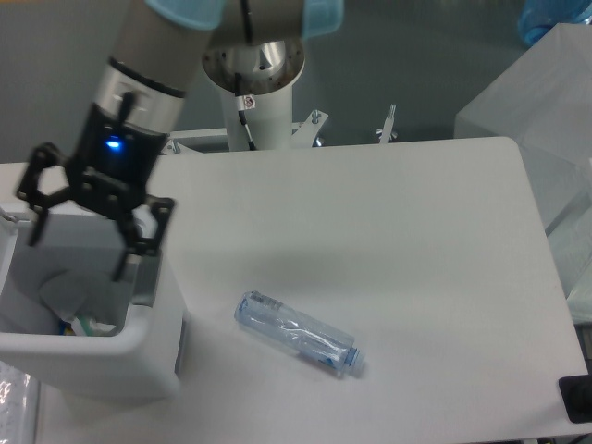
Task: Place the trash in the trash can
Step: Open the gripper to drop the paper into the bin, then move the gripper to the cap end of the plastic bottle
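One crushed clear bottle lies on its side on the white table, well apart from the white trash can. Crumpled clear wrapper sits inside the can. Gripper hovers above the can, fingers spread, empty.

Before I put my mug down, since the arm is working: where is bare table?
Bare: the table right of and behind the bottle. Crowded: the left edge, where the open gripper hangs over the bin.
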You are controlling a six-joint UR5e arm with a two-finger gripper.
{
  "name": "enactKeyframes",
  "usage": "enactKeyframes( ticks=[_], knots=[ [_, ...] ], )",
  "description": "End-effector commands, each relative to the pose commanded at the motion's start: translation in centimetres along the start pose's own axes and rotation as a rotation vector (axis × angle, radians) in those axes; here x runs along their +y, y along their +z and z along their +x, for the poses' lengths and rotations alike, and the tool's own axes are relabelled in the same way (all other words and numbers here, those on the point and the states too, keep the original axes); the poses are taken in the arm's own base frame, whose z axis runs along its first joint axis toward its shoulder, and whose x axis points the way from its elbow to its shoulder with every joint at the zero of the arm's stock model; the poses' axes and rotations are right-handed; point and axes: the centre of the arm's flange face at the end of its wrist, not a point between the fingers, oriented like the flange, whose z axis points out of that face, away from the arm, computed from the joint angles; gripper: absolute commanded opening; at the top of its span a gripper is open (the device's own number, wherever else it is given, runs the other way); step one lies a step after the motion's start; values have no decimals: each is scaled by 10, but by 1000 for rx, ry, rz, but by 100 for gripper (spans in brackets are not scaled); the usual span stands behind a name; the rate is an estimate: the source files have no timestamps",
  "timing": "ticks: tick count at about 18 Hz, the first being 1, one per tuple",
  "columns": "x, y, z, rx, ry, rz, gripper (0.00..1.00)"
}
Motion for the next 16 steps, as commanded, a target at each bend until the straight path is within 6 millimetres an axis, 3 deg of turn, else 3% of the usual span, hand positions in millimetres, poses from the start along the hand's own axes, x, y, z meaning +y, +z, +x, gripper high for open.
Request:
enactKeyframes(
  ticks=[7, 12, 16],
  knots=[
    [8, -22, -112, -234, -320, 7, 100],
    [45, -8, -162, -382, -469, -58, 100],
    [76, 22, -195, -511, -584, -131, 100]
  ],
)
